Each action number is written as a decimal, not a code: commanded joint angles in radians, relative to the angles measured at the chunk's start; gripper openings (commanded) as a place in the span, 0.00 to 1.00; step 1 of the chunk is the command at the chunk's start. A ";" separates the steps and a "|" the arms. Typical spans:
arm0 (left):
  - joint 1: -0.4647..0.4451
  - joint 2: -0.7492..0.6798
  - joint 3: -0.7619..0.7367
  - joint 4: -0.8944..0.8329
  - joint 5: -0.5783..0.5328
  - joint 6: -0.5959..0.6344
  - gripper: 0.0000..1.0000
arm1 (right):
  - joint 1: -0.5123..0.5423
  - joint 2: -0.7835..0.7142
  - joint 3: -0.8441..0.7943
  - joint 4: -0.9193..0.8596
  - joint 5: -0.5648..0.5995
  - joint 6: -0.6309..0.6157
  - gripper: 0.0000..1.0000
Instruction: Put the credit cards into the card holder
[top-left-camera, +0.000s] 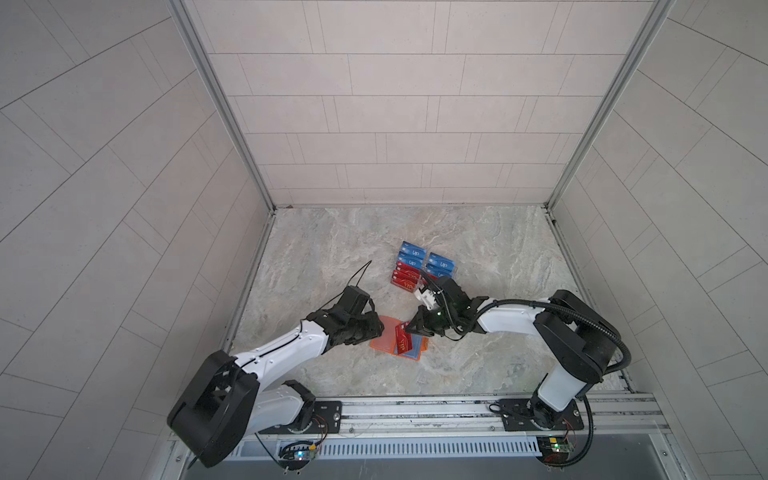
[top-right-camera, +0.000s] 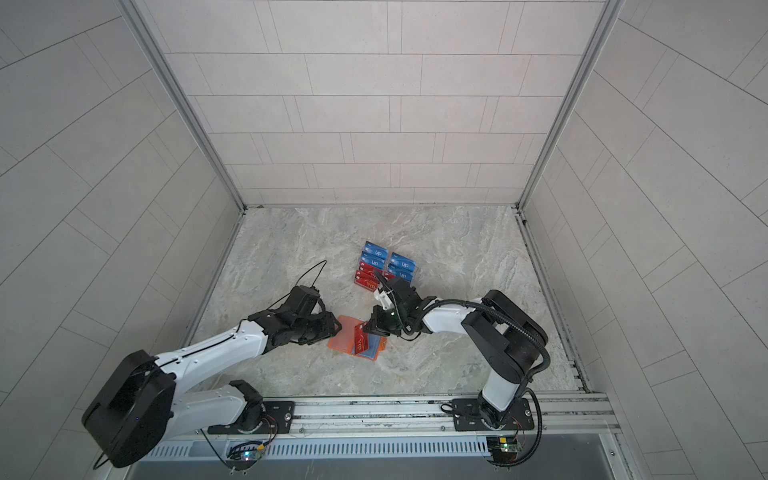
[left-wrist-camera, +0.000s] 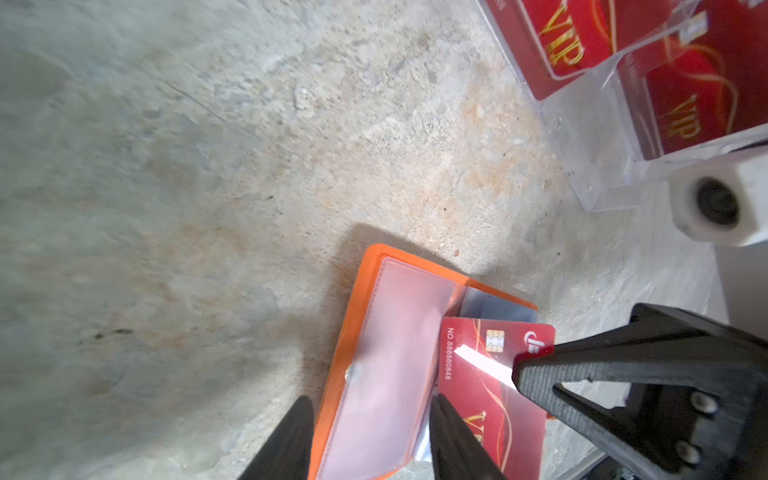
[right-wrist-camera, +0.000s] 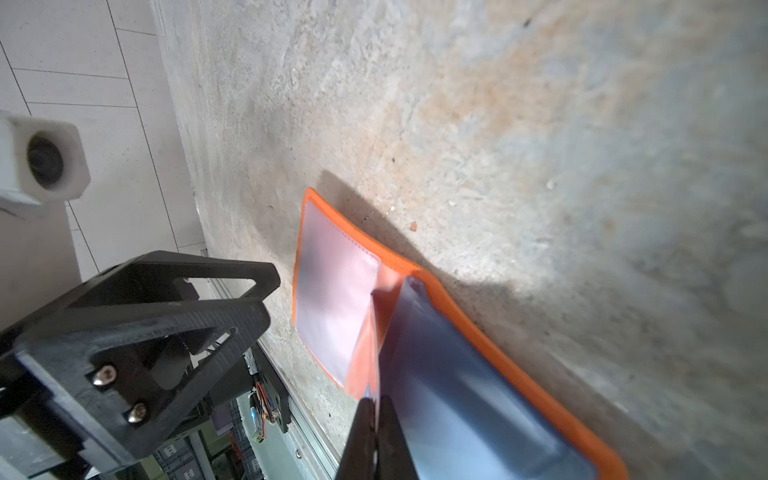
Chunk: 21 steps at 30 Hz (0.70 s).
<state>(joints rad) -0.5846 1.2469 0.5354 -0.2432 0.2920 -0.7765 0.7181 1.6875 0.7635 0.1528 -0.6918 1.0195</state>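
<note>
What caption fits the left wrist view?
Right gripper holds a red card at the open orange holder.

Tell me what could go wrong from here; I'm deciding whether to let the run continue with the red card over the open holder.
1. The right gripper pinches the red card near one edge only; meeting the clear sleeve it may twist or slip.
2. The left gripper stands open astride the card holder, not clamping it, so a push could slide the holder along the table.

White arms (top-left-camera: 286, 345), black claws (left-wrist-camera: 370, 399) (right-wrist-camera: 376, 400), cable (top-left-camera: 519, 302) seemingly ribbed.
</note>
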 joint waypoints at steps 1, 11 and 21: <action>0.005 0.060 0.022 -0.036 0.036 0.109 0.47 | 0.007 0.006 -0.010 -0.010 0.015 0.009 0.00; -0.022 0.054 -0.029 0.003 0.046 0.040 0.27 | 0.012 -0.025 0.024 -0.139 0.053 -0.074 0.00; -0.113 -0.008 -0.053 -0.027 -0.030 -0.019 0.31 | 0.011 -0.031 0.012 -0.155 0.060 -0.090 0.00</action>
<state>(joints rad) -0.6876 1.2739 0.4904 -0.2413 0.3099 -0.7795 0.7246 1.6760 0.7815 0.0429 -0.6678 0.9424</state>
